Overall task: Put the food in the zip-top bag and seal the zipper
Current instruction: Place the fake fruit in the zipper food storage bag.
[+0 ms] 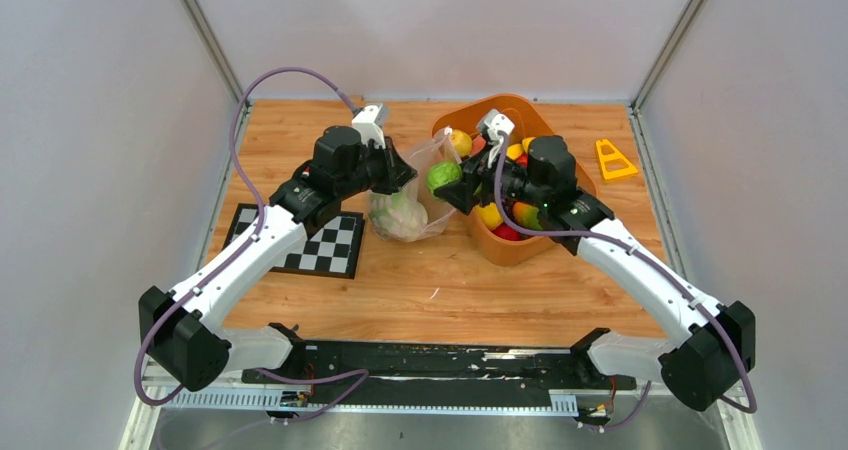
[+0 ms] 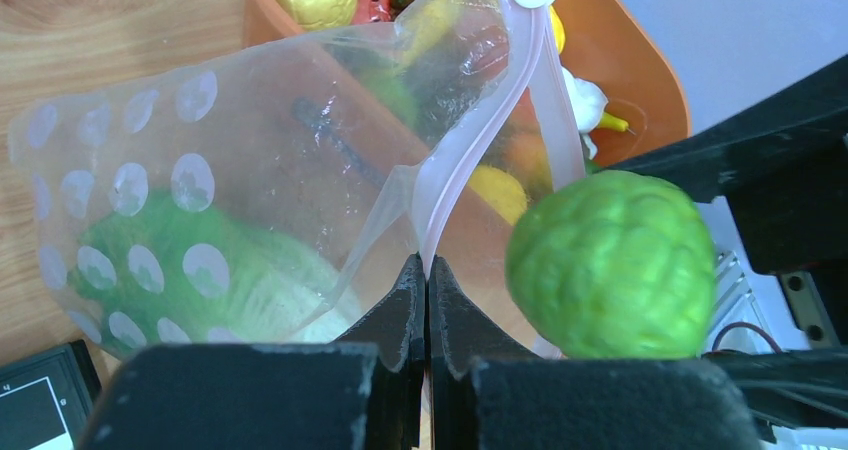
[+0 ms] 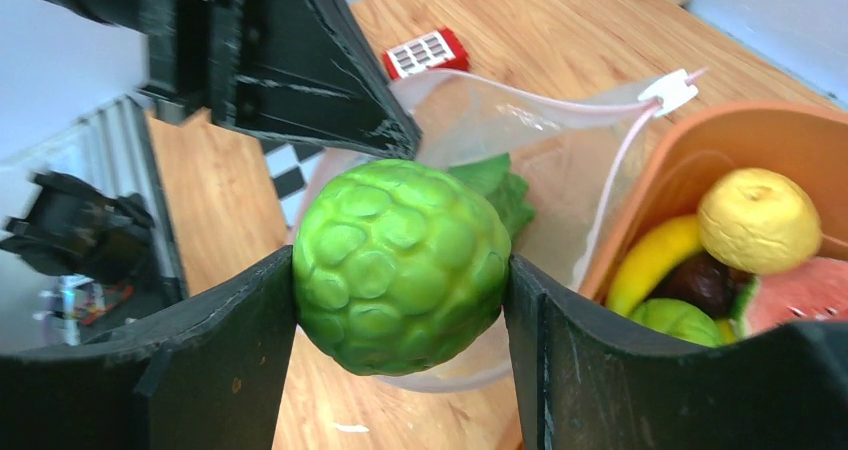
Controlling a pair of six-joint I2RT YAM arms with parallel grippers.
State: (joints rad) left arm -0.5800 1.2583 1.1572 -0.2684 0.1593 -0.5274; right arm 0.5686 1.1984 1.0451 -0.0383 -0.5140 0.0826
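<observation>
Clear dotted zip-top bag (image 2: pixel 250 170) sits on the table (image 1: pixel 450 290) beside the orange basket (image 3: pixel 700 140), leafy greens (image 2: pixel 150 235) inside. The left gripper (image 2: pixel 427 300) is pinched tight on its pink zipper (image 2: pixel 545 90). The right gripper (image 1: pixel 452 185), spread wide, clamps a bumpy green fruit (image 3: pixel 400 265) by the mouth. Only the right wrist view catches the red block (image 3: pixel 425 52).

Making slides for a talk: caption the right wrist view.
Right gripper holds a bumpy green toy fruit beside the zip-top bag, orange basket at right.

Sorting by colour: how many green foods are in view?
3: cabbage in the bag, bumpy fruit in the right gripper, smooth fruit in the basket by the banana. Others may be hidden.
</observation>
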